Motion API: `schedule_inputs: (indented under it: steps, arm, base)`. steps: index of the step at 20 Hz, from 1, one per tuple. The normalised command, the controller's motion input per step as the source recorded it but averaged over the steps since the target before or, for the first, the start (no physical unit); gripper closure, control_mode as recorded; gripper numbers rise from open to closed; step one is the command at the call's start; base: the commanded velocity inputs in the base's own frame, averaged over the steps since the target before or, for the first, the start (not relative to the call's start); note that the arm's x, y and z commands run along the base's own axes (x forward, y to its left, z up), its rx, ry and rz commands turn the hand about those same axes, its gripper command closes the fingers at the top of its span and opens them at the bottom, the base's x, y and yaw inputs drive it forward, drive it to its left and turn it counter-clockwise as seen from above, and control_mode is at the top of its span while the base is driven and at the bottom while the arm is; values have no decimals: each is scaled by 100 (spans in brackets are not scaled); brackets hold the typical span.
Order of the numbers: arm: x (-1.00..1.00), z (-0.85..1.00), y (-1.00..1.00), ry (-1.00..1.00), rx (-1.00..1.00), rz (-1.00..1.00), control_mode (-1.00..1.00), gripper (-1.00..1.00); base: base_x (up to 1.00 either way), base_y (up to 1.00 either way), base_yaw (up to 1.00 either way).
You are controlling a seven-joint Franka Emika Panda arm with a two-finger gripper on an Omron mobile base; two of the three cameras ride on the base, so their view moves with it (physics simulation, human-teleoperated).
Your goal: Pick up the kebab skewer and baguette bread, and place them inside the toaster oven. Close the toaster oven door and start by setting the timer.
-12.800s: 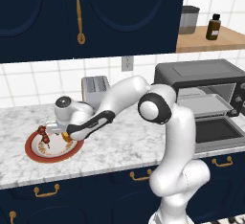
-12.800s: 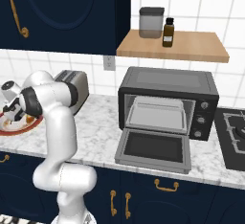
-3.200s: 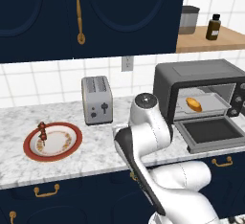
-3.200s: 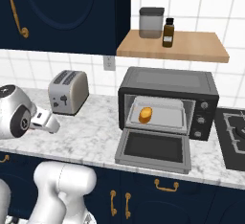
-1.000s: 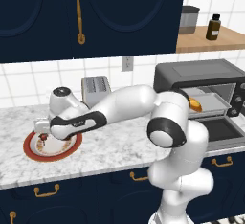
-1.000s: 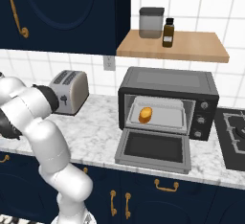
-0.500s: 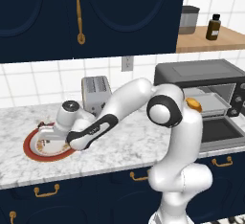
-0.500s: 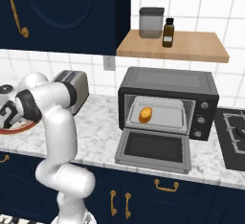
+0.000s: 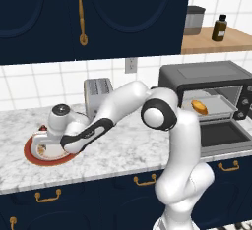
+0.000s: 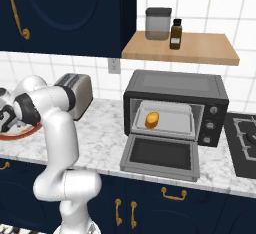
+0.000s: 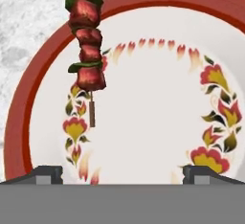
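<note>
We take the red-rimmed plate (image 11: 28,98) as our landmark: it sits on the marble table (image 9: 128,148), at the far left end from the toaster oven (image 10: 176,108).

Our claw (image 11: 122,174) hangs just above the plate with its jaws spread wide and released, nothing between them; both fingertips (image 11: 48,174) frame the plate's near inner edge in the hand view.

The kebab skewer (image 11: 86,50) lies on the plate along its left side as the hand view shows it, the meat chunks reaching over the red rim and the bare stick end pointing toward the claw, apart from both fingertips.

The baguette bread (image 10: 152,120) is well apart from the plate, resting on the tray inside the toaster oven. The toaster oven door (image 10: 159,155) hangs folded down, open, in front of it.

Between the plate and the oven stands a silver slot toaster (image 9: 98,95), just behind our arm.
</note>
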Motion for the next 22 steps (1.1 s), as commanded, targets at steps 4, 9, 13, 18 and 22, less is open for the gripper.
schedule_inputs:
  steps: [4, 9, 13, 18, 22]
  arm:
    - [41, 0, 12, 5, -8, -1, -100, -100]
    - [40, 0, 26, 3, -7, 0, -100, -100]
    - [17, 0, 30, 7, -8, -1, -100, -100]
    - [12, -1, 12, 7, -8, 0, -100, -100]
    - [0, -9, -11, 4, -7, 0, -100, -100]
  base:
    - [0, 0, 0]
    - [0, 0, 0]
    - [0, 0, 0]
    - [0, 0, 0]
    - [0, 0, 0]
